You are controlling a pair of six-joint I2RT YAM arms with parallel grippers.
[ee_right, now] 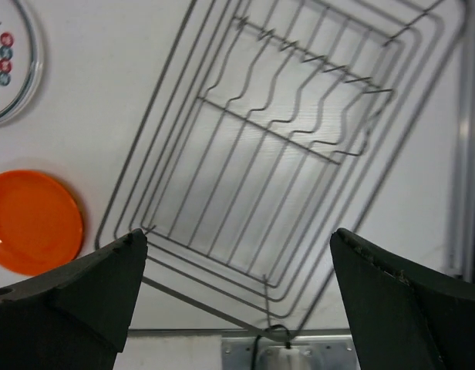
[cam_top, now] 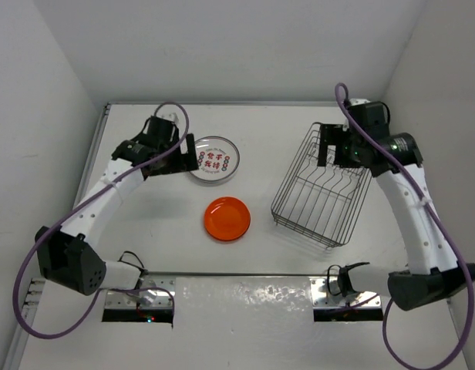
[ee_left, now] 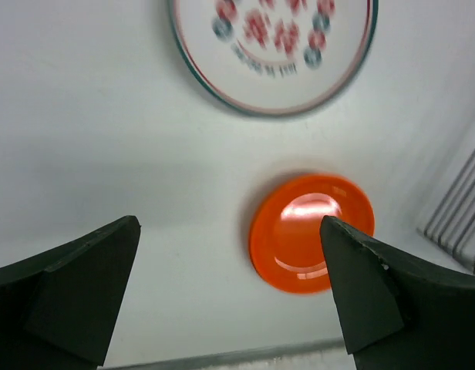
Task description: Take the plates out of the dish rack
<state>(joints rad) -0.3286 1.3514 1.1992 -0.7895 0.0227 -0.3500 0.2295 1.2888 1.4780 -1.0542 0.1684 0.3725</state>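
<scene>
Toward the far right corner of the bench [cam_top: 156,231] sits the dish rack [cam_top: 322,189]. Seen from above and from my right wrist, its bars carry no plate that I can see. Two plates lie flat on the bench, clear of the rack: the white plate with red characters [cam_top: 213,161] near the far edge and the orange plate [cam_top: 227,218] at mid-bench. My left jaws hover wide beside the white plate, and my right jaws hover wide over the rack's far end. Both hold nothing. I judge the unloading done, or nearly so.
</scene>
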